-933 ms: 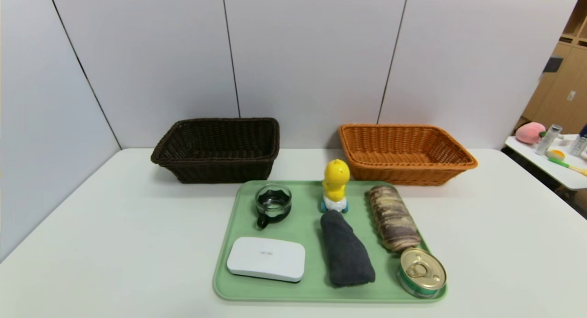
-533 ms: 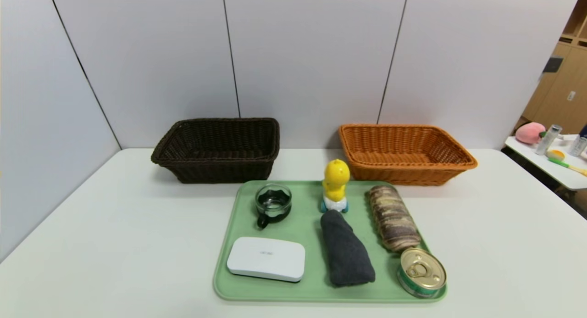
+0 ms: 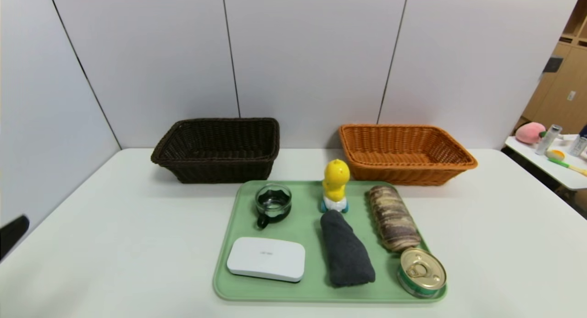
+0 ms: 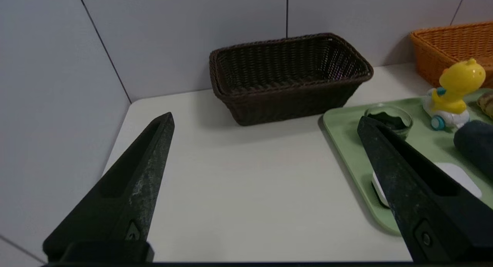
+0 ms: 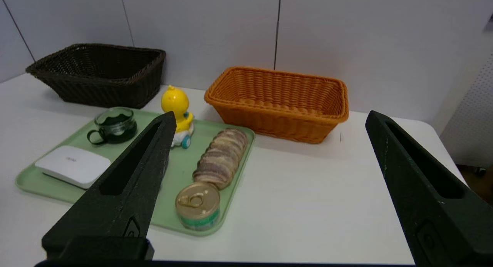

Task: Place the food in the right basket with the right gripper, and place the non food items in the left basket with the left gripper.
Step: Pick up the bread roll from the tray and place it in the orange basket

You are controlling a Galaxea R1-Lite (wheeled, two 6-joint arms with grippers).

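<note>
faint grey mark on the white box [image 3: 266, 259] lid, too small to read, no other lettering

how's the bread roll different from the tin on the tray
The bread roll is long, lying on its side, swirled brown and purple; the tin is short, round, upright, with a gold pull-tab lid and green label. The roll lies nearer the orange basket. Both rest on the green tray.

Your head camera looks forward and down on the table [image 3: 114, 244] from above its near edge, facing the far wall. The left wrist camera sits low by the table's left edge, looking between its tool [image 4: 265, 120] toward the far left corner. The right wrist camera looks from the near right side. All three views share the green tray [image 3: 238, 217] and both baskets.
</note>
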